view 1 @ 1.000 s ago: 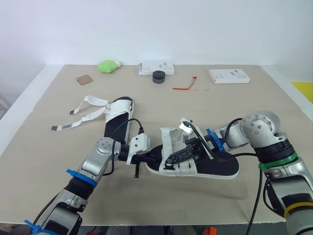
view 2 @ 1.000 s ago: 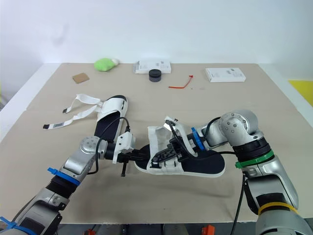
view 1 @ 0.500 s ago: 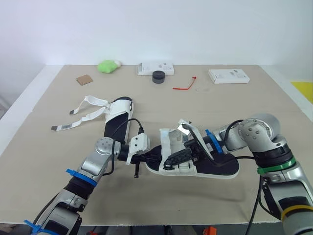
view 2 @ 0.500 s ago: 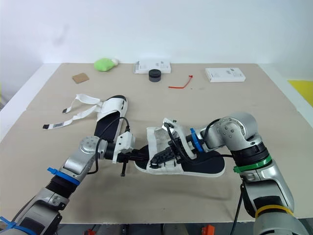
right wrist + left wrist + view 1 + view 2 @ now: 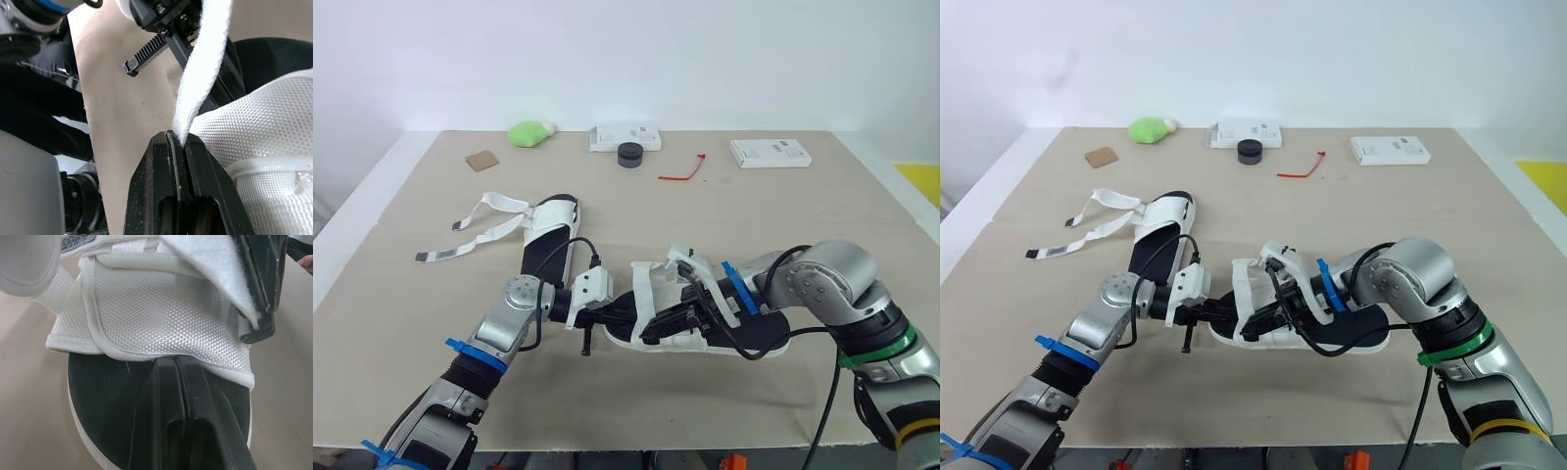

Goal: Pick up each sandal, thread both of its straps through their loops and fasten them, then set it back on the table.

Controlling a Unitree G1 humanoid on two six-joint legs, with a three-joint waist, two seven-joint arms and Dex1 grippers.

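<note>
Beige table (image 5: 803, 215), front: note near sandal (image 5: 744, 338) lying long axis left-to-right between both arms, strapped end toward left gripper (image 5: 174, 361), fingers pressed together against mesh upper (image 5: 161, 308), right gripper (image 5: 175, 139) pinching white strap (image 5: 205, 63) beside it.

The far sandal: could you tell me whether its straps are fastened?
No, the far sandal has both straps lying loose, spread out on the table beside it.

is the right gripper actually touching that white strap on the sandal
Touching. The right wrist view shows the white strap running straight into the right gripper, pinched between its shut fingers.
</note>
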